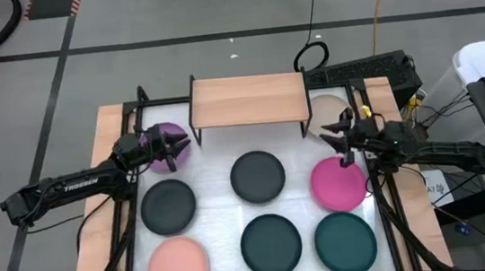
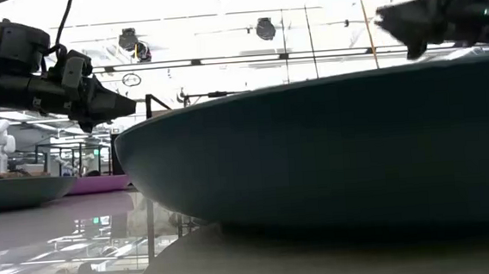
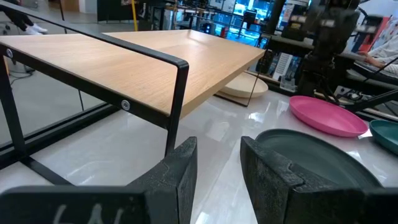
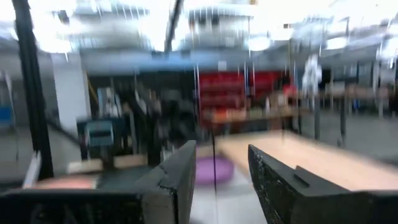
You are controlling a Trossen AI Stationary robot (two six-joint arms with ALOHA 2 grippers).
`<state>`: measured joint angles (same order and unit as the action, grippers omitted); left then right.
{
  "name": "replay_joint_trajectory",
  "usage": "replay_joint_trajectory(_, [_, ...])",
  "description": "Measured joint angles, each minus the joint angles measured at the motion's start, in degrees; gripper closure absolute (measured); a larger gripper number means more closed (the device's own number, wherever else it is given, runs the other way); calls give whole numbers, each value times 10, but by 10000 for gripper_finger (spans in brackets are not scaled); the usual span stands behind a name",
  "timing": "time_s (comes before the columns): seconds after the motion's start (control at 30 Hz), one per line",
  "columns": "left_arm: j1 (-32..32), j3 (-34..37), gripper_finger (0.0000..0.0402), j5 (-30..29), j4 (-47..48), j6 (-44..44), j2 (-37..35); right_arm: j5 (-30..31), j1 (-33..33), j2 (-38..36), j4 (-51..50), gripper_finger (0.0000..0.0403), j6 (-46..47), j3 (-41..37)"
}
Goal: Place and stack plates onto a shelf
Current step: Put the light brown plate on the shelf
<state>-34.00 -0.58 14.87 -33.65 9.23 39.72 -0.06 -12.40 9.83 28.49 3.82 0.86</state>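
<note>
The shelf (image 1: 248,99) stands at the table's far middle, its wooden top bare. My left gripper (image 1: 188,147) hovers open over the purple plate (image 1: 170,146), pointing toward the shelf (image 3: 124,56). My right gripper (image 1: 328,134) is open and hovers between the beige plate (image 1: 328,111) and the magenta plate (image 1: 338,182). The beige plate lies flat beside the shelf's right legs, partly under its top. Three dark plates (image 1: 169,206), (image 1: 258,175), (image 1: 270,243), a teal plate (image 1: 345,242) and a light pink plate (image 1: 179,267) lie flat on the table. Both grippers (image 2: 126,105), (image 2: 392,19) are raised off the table.
The white table top is framed by black rails (image 1: 128,120) and wooden side strips. Cables and a power strip (image 1: 371,68) lie beyond the far right corner. In the low view the near middle dark plate fills the foreground.
</note>
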Motion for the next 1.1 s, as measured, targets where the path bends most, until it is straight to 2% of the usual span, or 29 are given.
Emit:
replay_joint_trajectory(0.07, [0,0,276,0,0,0,0,-1,0,0,48,273,8,0])
replay_joint_trajectory(0.27, [0,0,276,0,0,0,0,-1,0,0,150,273,111,0])
replay_joint_trajectory(0.4, [0,0,276,0,0,0,0,-2,0,0,205,273,101,0])
replay_joint_trajectory(0.6, [0,0,275,0,0,0,0,-2,0,0,205,273,95,0])
replay_joint_trajectory(0.77, [0,0,276,0,0,0,0,1,0,2,224,273,42,2])
replay_joint_trajectory(0.87, [0,0,276,0,0,0,0,2,0,6,172,273,3,21])
replay_joint_trajectory(1.1, [0,0,276,0,0,0,0,63,0,94,-124,273,-63,166])
